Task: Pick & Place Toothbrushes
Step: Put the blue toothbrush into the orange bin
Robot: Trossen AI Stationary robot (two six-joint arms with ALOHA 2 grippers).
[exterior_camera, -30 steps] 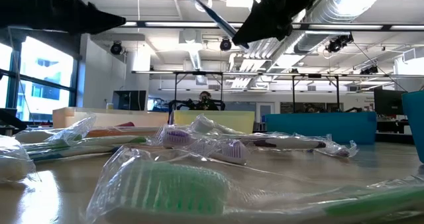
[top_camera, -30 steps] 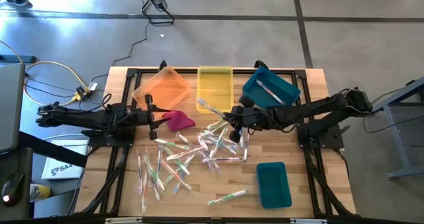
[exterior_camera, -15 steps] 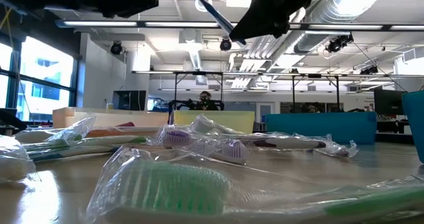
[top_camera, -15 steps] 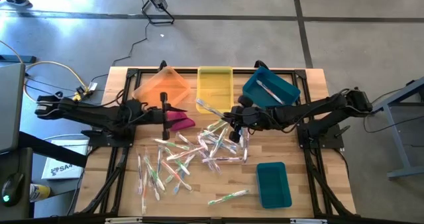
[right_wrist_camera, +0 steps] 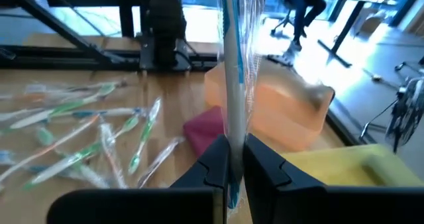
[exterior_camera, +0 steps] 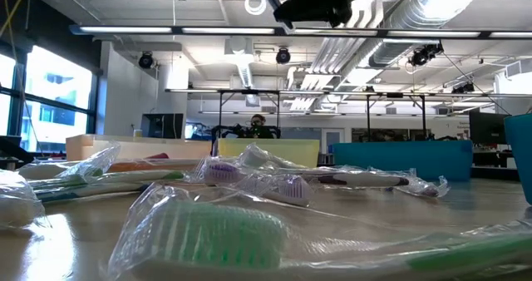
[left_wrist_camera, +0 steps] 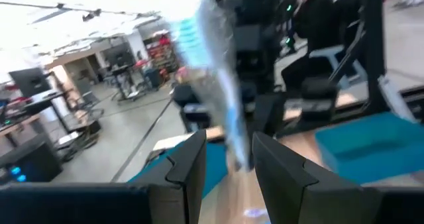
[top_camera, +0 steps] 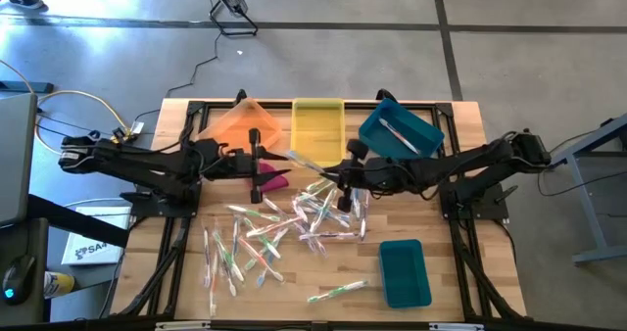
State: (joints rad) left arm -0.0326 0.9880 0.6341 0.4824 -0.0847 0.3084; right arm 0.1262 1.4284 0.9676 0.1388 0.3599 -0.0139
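Nearest the low camera, wrapped toothbrushes (exterior_camera: pixel 199 231) lie scattered across the wooden desk (top_camera: pixel 441 262). Above the pile's far edge, the right hand (top_camera: pixel 338 169) reaches level from the right, its fingers (right_wrist_camera: pixel 215 161) clamped together on one blue wrapped toothbrush (right_wrist_camera: pixel 232 78) that points toward the left arm. Opposite it, the left hand (top_camera: pixel 257 165) hovers with fingers (left_wrist_camera: pixel 189 164) apart, the wrapped brush just before them. Farther back stand the orange bin (top_camera: pixel 240 125), yellow bin (top_camera: pixel 317 125) and teal bin (top_camera: pixel 397 132).
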